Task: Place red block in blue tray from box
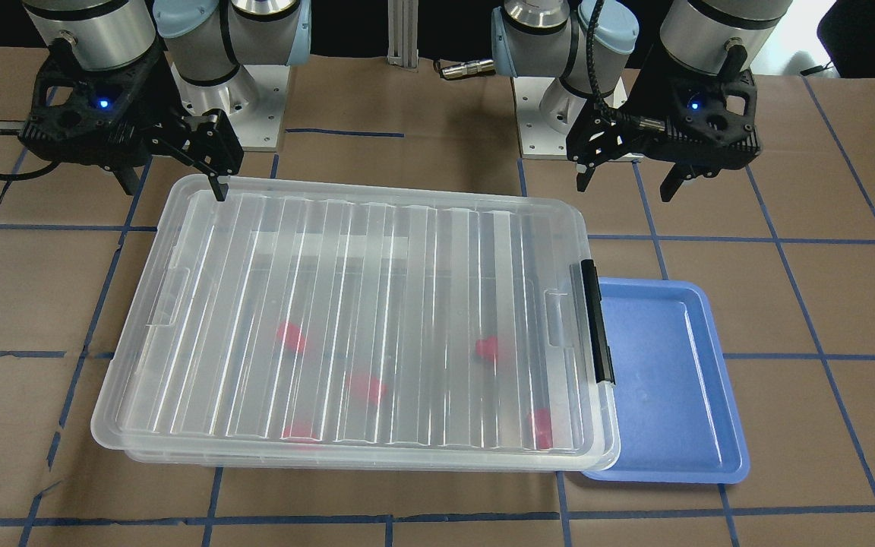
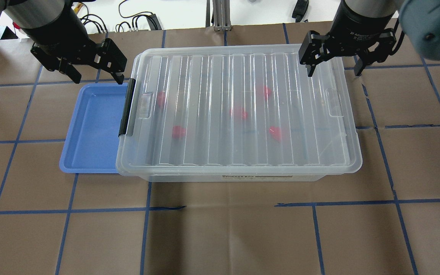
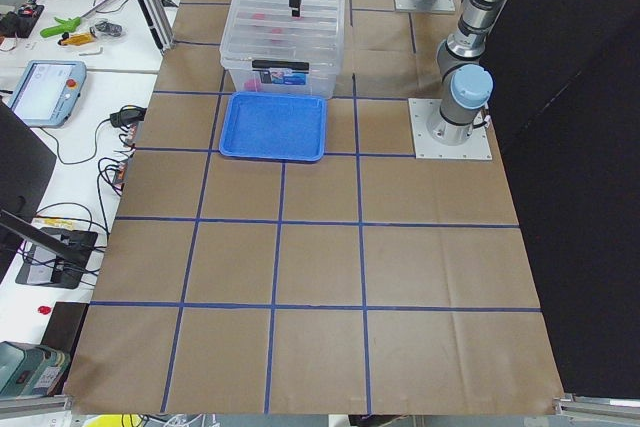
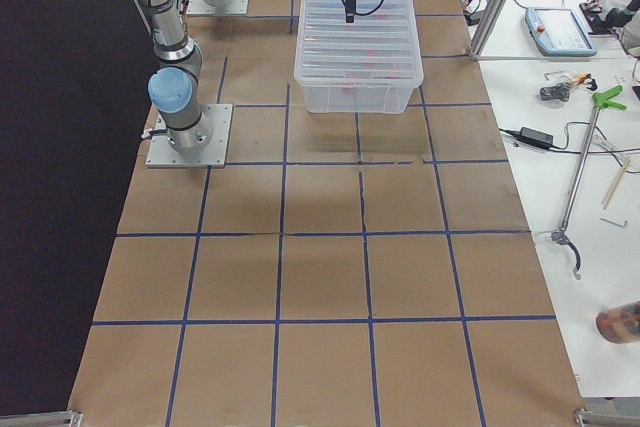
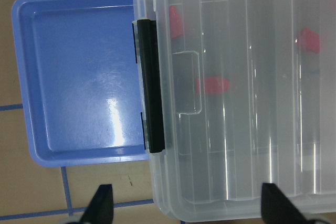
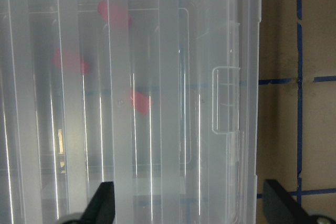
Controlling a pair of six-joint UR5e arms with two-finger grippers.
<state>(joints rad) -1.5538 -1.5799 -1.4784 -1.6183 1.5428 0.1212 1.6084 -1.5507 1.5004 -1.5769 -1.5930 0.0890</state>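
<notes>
The clear box [image 2: 212, 72] stands with its ribbed lid shut and its black latch bar [image 2: 126, 109] toward the blue tray [image 2: 94, 126]. Several red blocks, such as one red block [image 2: 178, 131], lie inside and show blurred through the lid. The tray is empty and touches the box's latch end; its edge is tucked under the box rim. My left gripper [image 2: 98, 78] is open and empty, above the tray's far edge by the box corner. My right gripper [image 2: 334, 72] is open and empty, above the box's end away from the tray. The left wrist view shows the tray [image 5: 79, 77] and latch [image 5: 152, 85] below.
The brown paper table cover [image 2: 220, 229] carries a grid of blue tape lines. The two arm bases [image 1: 255, 99] stand on the robot's side of the box. Benches with cables and tools [image 3: 60, 37] lie beyond the table's long edge.
</notes>
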